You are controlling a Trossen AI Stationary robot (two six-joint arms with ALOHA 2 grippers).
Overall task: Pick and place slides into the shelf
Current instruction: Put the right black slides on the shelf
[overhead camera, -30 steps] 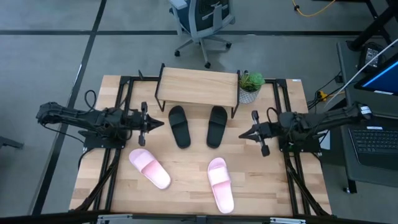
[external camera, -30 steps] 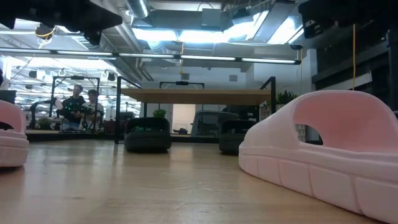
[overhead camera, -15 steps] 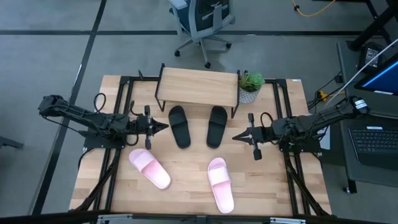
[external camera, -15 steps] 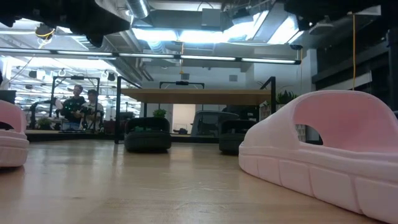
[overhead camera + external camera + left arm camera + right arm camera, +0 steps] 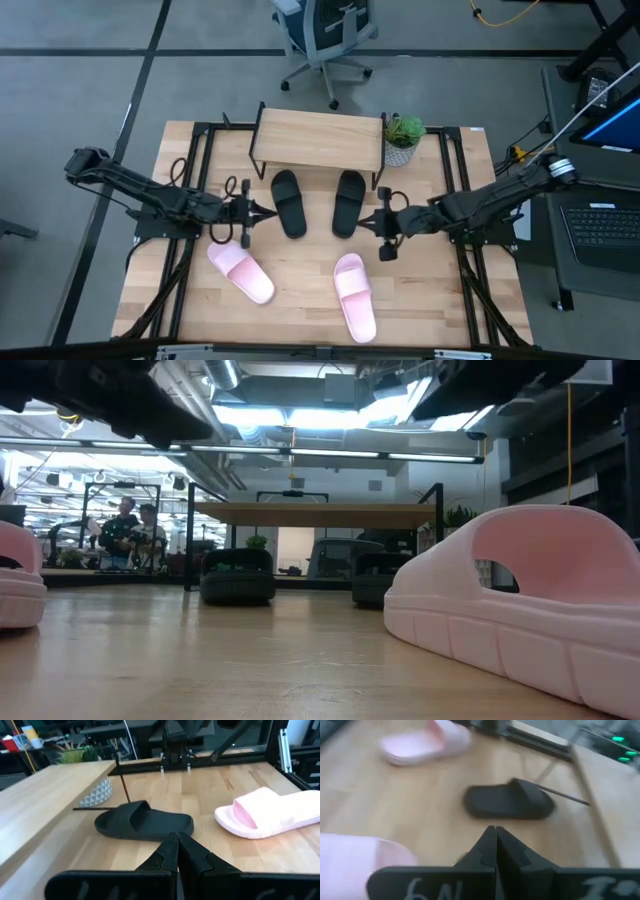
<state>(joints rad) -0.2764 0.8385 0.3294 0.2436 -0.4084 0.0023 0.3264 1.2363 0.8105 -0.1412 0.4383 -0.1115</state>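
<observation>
Left gripper clenched, right gripper clenched, both empty, beside matte black slides at worktop middle. Risk: closed fingers nudge slide askew under low wooden shelf.

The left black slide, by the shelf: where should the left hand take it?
Probably by the wide strap of the left black slide: it arches above the flat sole, so fingers can close across it. Come from the slide's left, where the left hand, fingers together, already points; it would need to open first.
</observation>
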